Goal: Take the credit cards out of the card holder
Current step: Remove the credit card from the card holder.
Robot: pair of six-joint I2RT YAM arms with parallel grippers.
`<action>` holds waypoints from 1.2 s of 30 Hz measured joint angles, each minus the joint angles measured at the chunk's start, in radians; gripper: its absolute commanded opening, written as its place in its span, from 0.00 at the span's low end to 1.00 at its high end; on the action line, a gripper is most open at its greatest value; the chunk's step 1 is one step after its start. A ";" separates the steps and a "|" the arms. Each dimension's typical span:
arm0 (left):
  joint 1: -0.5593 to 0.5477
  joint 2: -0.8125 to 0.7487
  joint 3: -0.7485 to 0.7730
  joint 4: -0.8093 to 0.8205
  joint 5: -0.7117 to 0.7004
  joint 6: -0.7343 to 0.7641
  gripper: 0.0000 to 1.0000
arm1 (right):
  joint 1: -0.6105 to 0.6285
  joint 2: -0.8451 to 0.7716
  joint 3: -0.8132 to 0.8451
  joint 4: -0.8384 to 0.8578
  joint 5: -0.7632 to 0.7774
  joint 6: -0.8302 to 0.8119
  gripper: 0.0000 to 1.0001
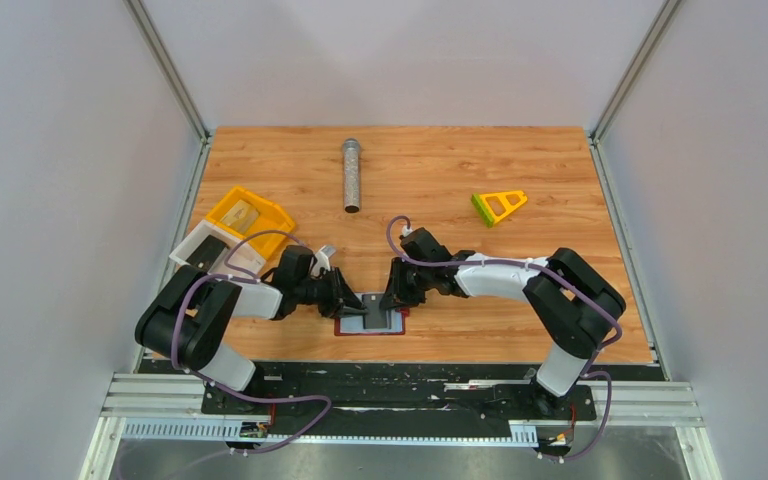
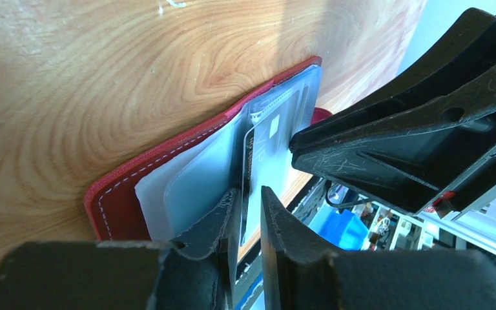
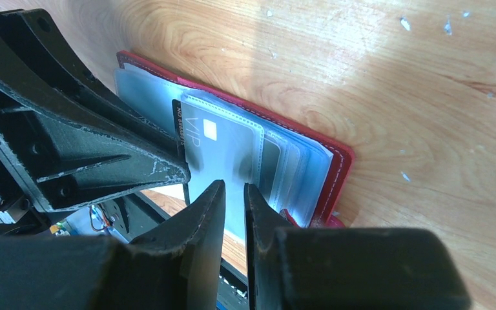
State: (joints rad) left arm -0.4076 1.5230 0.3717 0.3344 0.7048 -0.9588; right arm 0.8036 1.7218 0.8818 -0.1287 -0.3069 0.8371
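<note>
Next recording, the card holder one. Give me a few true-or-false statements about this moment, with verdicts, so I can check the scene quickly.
1. The card holder lies open on the table. True.
2. A dark card marked VIP shows in its clear pockets. True.
3. The metal cylinder lies between the two grippers. False: it lies farther back on the table, apart from both arms.
4. The yellow-green triangular piece sits in the yellow tray. False: it lies on bare wood at the right; the tray is at the left.
5. The left gripper and the right gripper are both at the card holder. True.
</note>
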 measured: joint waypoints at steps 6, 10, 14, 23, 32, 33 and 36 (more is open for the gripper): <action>0.013 -0.007 0.000 -0.005 0.003 0.006 0.21 | -0.002 0.004 0.000 0.007 -0.003 0.000 0.19; 0.027 -0.008 0.000 -0.014 0.003 0.016 0.09 | -0.002 0.005 0.000 0.010 -0.007 0.000 0.19; 0.031 -0.009 -0.002 -0.013 0.009 0.018 0.00 | -0.002 0.006 0.000 0.011 -0.008 0.000 0.19; 0.045 -0.009 -0.018 0.024 0.027 0.011 0.00 | -0.007 0.006 -0.005 0.019 -0.014 0.003 0.19; 0.077 -0.079 -0.019 -0.084 0.011 0.052 0.00 | -0.009 0.005 -0.013 0.031 -0.018 0.007 0.19; 0.079 -0.087 -0.019 -0.094 0.008 0.057 0.00 | -0.009 0.005 -0.013 0.031 -0.018 0.007 0.19; 0.086 -0.102 -0.019 -0.126 0.000 0.072 0.00 | -0.010 0.005 -0.013 0.031 -0.018 0.007 0.20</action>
State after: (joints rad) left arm -0.3218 1.4212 0.3531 0.2085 0.7044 -0.8871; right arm 0.7940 1.7264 0.8688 -0.0982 -0.3248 0.8440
